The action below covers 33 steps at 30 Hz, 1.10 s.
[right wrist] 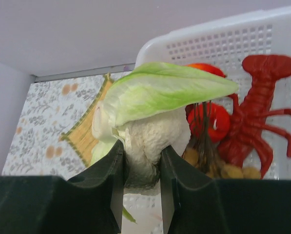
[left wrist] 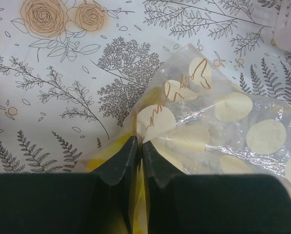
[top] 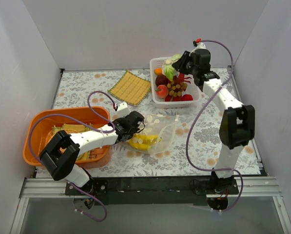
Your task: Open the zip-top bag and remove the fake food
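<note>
The clear zip-top bag [top: 157,130] with white dots lies on the table's middle; it also shows in the left wrist view [left wrist: 223,126]. A yellow banana bunch [top: 144,142] sits inside it. My left gripper [top: 139,124] [left wrist: 140,146] is shut on the bag's edge. My right gripper [top: 180,62] [right wrist: 141,161] is shut on the green-white leafy vegetable [right wrist: 155,107] and holds it over the white basket [top: 157,97]. The brownish grape bunch [top: 175,87] and a red-orange round fruit [top: 162,90] lie in the basket.
A red toy lobster [right wrist: 267,97] lies in the basket. An orange tub [top: 38,122] stands at the left. A yellow woven mat [top: 130,87] lies at the back. White walls close in the table.
</note>
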{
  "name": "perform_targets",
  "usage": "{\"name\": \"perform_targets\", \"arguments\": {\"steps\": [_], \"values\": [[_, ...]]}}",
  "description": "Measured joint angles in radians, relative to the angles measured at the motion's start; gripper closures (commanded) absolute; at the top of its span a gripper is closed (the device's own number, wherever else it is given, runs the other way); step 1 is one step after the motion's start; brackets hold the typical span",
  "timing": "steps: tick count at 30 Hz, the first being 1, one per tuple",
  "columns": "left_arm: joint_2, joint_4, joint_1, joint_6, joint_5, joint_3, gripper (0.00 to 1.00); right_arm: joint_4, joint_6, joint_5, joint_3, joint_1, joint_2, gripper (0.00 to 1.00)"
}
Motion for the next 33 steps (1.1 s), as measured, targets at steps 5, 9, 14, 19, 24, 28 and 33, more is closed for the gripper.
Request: {"name": "perform_targets", "arguments": {"steps": [5, 9, 14, 19, 24, 28, 33], "values": [[-0.005, 0.002, 0.0, 0.021, 0.021, 0.0, 1.0, 0.011, -0.008, -0.003, 0.322, -0.011, 0.299, 0.8], [-0.005, 0.002, 0.001, 0.038, 0.03, 0.001, 1.0, -0.012, -0.022, -0.003, 0.451, -0.011, 0.429, 0.5], [-0.005, 0.002, 0.001, 0.054, 0.038, 0.003, 0.93, -0.059, -0.04, -0.021, 0.478, -0.015, 0.473, 0.25], [-0.01, 0.001, 0.001, 0.068, 0.045, 0.004, 0.74, -0.153, -0.053, -0.062, 0.558, -0.022, 0.473, 0.2], [-0.025, 0.0, 0.001, 0.071, 0.048, 0.005, 0.62, -0.211, -0.063, -0.081, 0.614, -0.025, 0.407, 0.23], [-0.058, -0.003, 0.001, 0.069, 0.048, 0.005, 0.59, -0.232, -0.062, -0.094, 0.5, -0.026, 0.253, 0.36], [-0.087, -0.018, 0.001, 0.063, 0.048, 0.005, 0.59, -0.207, -0.048, -0.116, 0.064, -0.025, -0.102, 0.67]]}}
